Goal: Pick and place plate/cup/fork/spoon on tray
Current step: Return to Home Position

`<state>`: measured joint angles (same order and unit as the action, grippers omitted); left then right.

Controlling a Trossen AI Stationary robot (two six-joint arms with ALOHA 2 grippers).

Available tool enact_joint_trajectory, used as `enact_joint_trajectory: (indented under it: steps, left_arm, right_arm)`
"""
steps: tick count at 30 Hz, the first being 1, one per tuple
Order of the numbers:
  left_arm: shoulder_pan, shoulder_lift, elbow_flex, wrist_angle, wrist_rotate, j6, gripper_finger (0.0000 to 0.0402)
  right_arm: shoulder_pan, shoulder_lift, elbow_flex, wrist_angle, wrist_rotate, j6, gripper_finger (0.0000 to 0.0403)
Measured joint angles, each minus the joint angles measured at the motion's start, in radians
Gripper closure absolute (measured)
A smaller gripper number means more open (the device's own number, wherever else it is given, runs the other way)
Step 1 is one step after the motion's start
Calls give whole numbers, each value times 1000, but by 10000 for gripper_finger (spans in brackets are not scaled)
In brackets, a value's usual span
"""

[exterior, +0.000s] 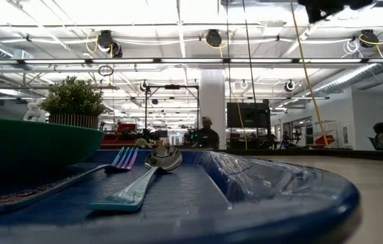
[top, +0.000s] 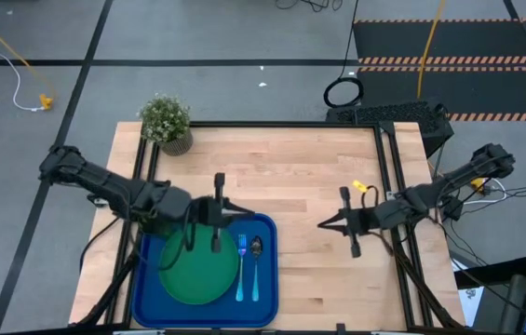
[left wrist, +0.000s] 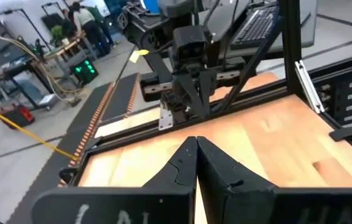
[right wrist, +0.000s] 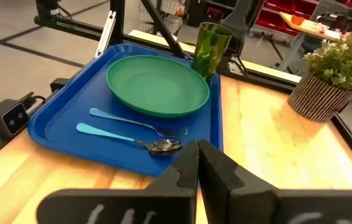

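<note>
Four task items sit on the tray: plate, fork, spoon, and seemingly the cup, standing upright at the plate's far rim in the right wrist view, though base contact is hidden.

Left pincer hovers over the tray's edge, plate just under and beside it; fingers pressed together, holding nothing. Cup lies close below this pincer, hard to pick out from above.

Right pincer waits over bare counter, well apart from the tray, fingers also together and empty. Fork and spoon lie side by side between plate and tray rim, nearest this pincer.

Handling, judged:
- Cup: light, thin-walled, smooth; likely slippery and easy to tip. Take it across the wall near the top, gently.
- Plate: stiff, light; take by the rim.
- Fork, spoon: slim, flat-lying; pinch mid-handle. Spoon's metal bowl makes it head-heavy.

Task looks about finished.
</note>
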<state>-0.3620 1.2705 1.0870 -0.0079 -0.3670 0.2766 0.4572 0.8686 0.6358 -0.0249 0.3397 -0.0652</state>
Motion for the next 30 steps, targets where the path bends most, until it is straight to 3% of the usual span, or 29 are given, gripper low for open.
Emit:
enact_joint_trajectory:
  steps: [7, 17, 25, 30]
  left_arm:
    - [66, -1, -33, 19, 63, -27, 394]
    - [129, -38, -354, 417, 138, -17, 394]
    - [233, -197, -544, 508, 306, -67, 394]
    - [260, -286, -644, 572, 349, -116, 394]
  right_arm:
    - [0, -145, -105, 2, 0, -38, 403]
    - [0, -194, -143, 8, -1, -135, 403]
    - [-15, -191, -143, 10, -1, -138, 403]
    - [-28, -188, -143, 8, -1, -135, 403]
